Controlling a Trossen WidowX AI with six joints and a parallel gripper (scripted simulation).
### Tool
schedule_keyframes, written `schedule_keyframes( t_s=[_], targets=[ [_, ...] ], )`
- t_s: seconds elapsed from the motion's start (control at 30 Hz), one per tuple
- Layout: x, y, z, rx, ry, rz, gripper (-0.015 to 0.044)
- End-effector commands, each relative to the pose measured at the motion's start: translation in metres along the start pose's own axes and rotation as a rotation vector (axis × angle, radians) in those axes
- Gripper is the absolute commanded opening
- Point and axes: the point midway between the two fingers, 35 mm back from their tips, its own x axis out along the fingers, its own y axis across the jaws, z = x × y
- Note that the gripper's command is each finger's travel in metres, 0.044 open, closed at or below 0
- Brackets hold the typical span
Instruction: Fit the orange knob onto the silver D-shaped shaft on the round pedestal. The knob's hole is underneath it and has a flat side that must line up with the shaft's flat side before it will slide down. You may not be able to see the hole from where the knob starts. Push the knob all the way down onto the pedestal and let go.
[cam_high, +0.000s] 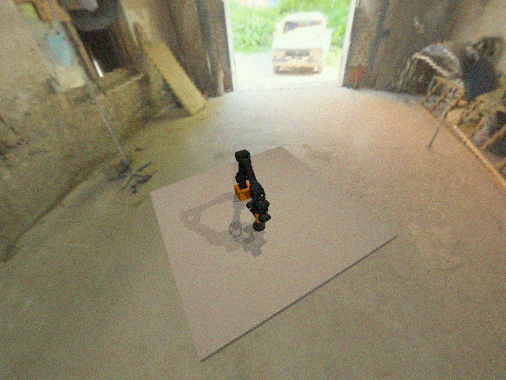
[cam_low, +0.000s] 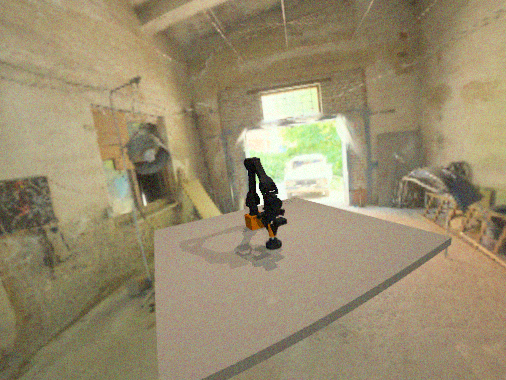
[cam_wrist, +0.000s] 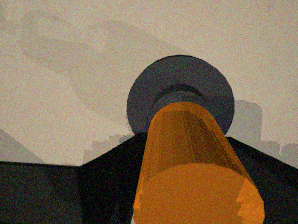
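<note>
The orange knob (cam_high: 257, 218) (cam_low: 271, 231) (cam_wrist: 195, 192) is a long, roughly upright cylinder. My gripper (cam_high: 259, 216) (cam_low: 273, 229) (cam_wrist: 183, 142) is shut on it, with a dark finger on each side in the wrist view. The dark round pedestal (cam_high: 258, 227) (cam_low: 273, 244) (cam_wrist: 150, 82) stands on the table directly under the knob. In the wrist view the knob's lower end overlaps the raised round middle of the pedestal. The silver shaft, its flat side and the knob's hole are hidden. I cannot tell how far down the knob sits.
The pale square table top (cam_high: 310, 260) (cam_low: 240, 310) bears the arm and its shadow. The arm's orange base block (cam_high: 242, 191) (cam_low: 253, 222) stands behind the pedestal, to its left in the top and exterior views.
</note>
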Motion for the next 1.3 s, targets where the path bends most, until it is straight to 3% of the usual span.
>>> schedule_keyframes(
  t_s=[0.0,0.63,0.87,1.27],
  targets=[
    [0.0002,-0.0017,-0.0011,-0.003,0.004,-0.006,0.0000],
    [-0.0038,0.0025,0.0006,-0.003,0.004,-0.006,0.0000],
    [-0.0055,0.0027,0.0011,-0.202,0.005,-0.005,0.0000],
    [-0.0023,-0.0007,-0.0004,-0.213,0.005,-0.005,0.0000]
  ],
)
